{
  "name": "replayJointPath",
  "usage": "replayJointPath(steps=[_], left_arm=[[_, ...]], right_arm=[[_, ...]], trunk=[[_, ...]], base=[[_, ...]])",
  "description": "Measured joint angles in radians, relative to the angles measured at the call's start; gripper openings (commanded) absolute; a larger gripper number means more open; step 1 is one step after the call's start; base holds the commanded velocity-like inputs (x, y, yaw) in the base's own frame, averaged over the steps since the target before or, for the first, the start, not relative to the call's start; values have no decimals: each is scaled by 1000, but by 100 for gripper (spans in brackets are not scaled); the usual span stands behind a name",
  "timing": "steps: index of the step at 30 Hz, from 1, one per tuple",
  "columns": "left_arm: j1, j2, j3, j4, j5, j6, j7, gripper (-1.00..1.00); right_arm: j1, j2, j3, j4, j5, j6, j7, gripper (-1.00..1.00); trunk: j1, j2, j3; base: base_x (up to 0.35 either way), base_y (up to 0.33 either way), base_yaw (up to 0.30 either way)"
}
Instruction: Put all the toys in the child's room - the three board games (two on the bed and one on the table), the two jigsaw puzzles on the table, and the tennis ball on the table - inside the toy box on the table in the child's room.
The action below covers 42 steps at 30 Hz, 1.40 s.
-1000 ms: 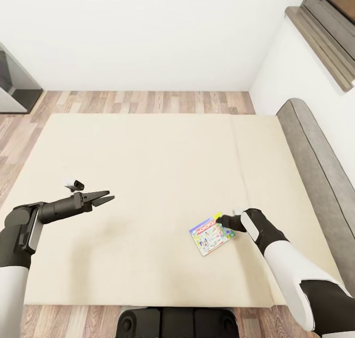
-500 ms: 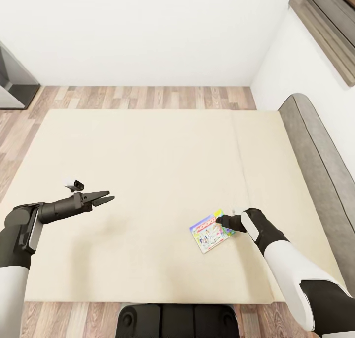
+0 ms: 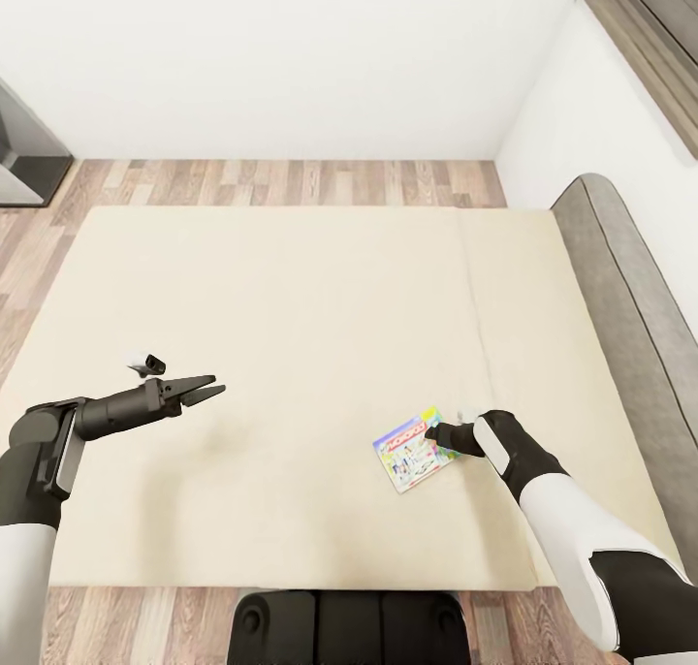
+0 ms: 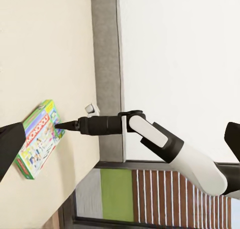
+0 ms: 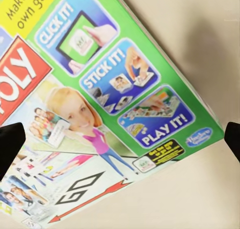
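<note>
The board game (image 3: 415, 451) lies flat on the bed (image 3: 291, 297) at five o'clock; the right gripper (image 3: 434, 434) hovers open above it; the left gripper (image 3: 207, 388) hovers unclenched at eight o'clock.

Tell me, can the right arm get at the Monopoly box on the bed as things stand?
Probably yes. The right gripper is already at the edge of the Monopoly box, which lies flat on the bed with nothing between them.
</note>
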Motion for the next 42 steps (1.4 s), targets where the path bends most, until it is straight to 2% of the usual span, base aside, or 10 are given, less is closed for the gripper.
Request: replayJointPath(steps=[14,17,20,23,42], left_arm=[[0,0,-1,0,0,0,0,100],[0,0,-1,0,0,0,0,100],[0,0,-1,0,0,0,0,100],[0,0,-1,0,0,0,0,100],[0,0,-1,0,0,0,0,100]], right_arm=[[-1,-2,0,-5,3,1,3,100],[-1,-4,0,-19,19,2,1,100],[0,-7,0,-30,12,16,3,100],[1,-10,1,-37,-1,21,3,100],[4,-13,1,-46,-10,25,3,100]], trunk=[[-1,-1,-23],[-1,-1,-28],[-1,-1,-31],[-1,-1,-33],[-1,-1,-34]], base=[[0,0,0],[0,0,0],[0,0,0],[0,0,0],[0,0,0]])
